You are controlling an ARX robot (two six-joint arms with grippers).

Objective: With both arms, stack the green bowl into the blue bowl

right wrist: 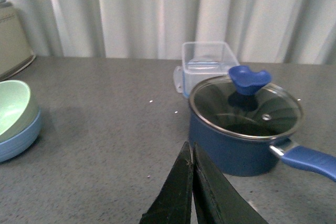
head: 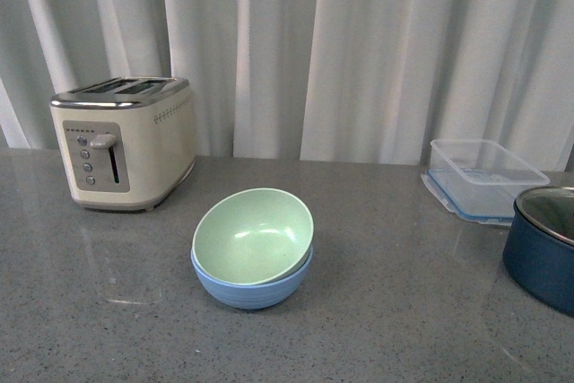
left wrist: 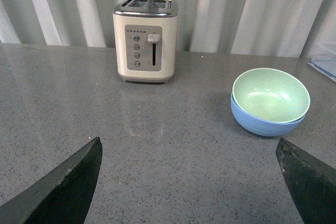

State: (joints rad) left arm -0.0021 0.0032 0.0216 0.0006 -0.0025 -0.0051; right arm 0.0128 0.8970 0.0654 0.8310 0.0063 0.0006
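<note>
Nearest the robot, the left gripper (left wrist: 189,182) is seen in its wrist view with its two black fingers (left wrist: 63,187) spread wide apart over bare grey countertop (left wrist: 157,150), nothing between them. The right gripper (right wrist: 191,192) is seen in its own wrist view with its fingers pressed together, holding nothing, above the counter just in front of a dark navy pot (right wrist: 247,129) with a glass lid (right wrist: 245,109) and a blue handle. Neither arm is visible in the front view. Towards the middle of the counter, the green bowl (head: 254,235) is seated inside the blue bowl (head: 251,286), tilted somewhat so that its rim stands higher on the right side; only the lower wall of the blue bowl is exposed beneath it. Both grippers are well apart from the stacked pair. Further back on the left, a cream toaster (head: 124,141) is placed near the curtain, and on the right a clear plastic container (head: 484,177) rests behind the pot. The scene is closed off at the rear by a white pleated curtain (head: 359,42).
</note>
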